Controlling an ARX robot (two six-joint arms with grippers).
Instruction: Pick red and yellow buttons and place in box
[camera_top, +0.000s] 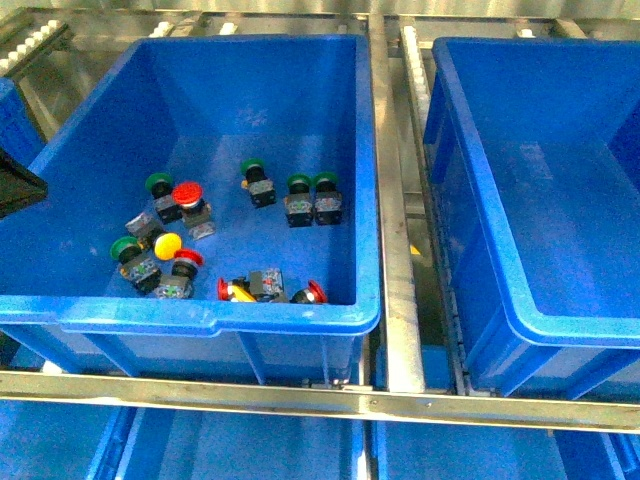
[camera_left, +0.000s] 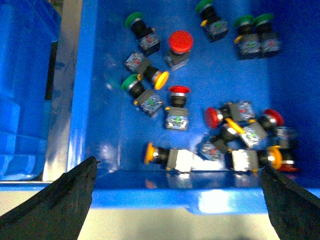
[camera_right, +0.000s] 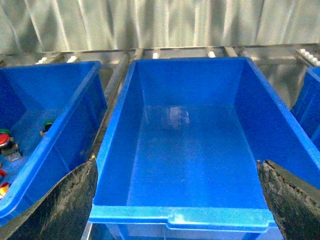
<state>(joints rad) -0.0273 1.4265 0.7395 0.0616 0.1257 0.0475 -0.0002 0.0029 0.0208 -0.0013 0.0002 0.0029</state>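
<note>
Red and yellow buttons lie mixed with green ones on the floor of the left blue crate (camera_top: 200, 318). A red button (camera_top: 186, 193) and a yellow button (camera_top: 168, 244) sit at its left, more red caps (camera_top: 316, 291) near the front wall. My left gripper (camera_left: 177, 165) hangs open over that crate's front rim (camera_left: 200, 192), above a yellow button (camera_left: 149, 153) and a red button (camera_left: 180, 41) further in. The box (camera_top: 560, 330) stands to the right with nothing in it. My right gripper (camera_right: 176, 165) is open above the box (camera_right: 120, 125).
Several green buttons (camera_top: 298, 182) lie among the others. A metal rail (camera_top: 395, 250) runs between the two crates, and a metal bar (camera_top: 200, 385) crosses in front. A dark part (camera_top: 15, 185) juts in at the left edge. More blue crates sit below.
</note>
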